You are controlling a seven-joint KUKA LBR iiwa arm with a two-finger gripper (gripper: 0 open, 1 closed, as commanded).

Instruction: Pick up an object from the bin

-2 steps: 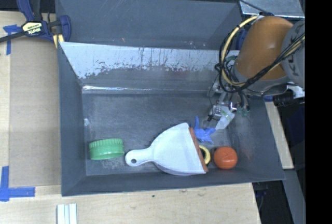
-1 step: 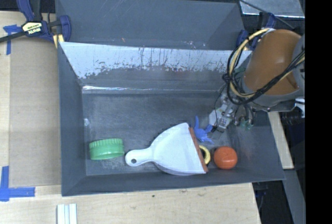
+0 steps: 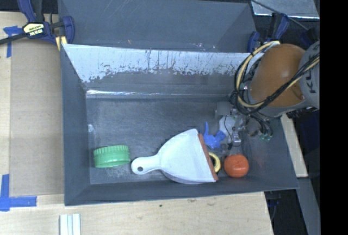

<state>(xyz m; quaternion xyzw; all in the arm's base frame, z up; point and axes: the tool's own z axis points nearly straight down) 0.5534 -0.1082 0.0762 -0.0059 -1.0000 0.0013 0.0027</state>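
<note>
i cannot tell if the claw (image 3: 235, 135) is clenched; the little blue thing (image 3: 213, 139) beside it looks light and hard, so pinch its middle.

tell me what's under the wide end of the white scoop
A yellow ring pokes out at the white scoop's right edge; the rest of it, and anything else below, is covered.
</note>
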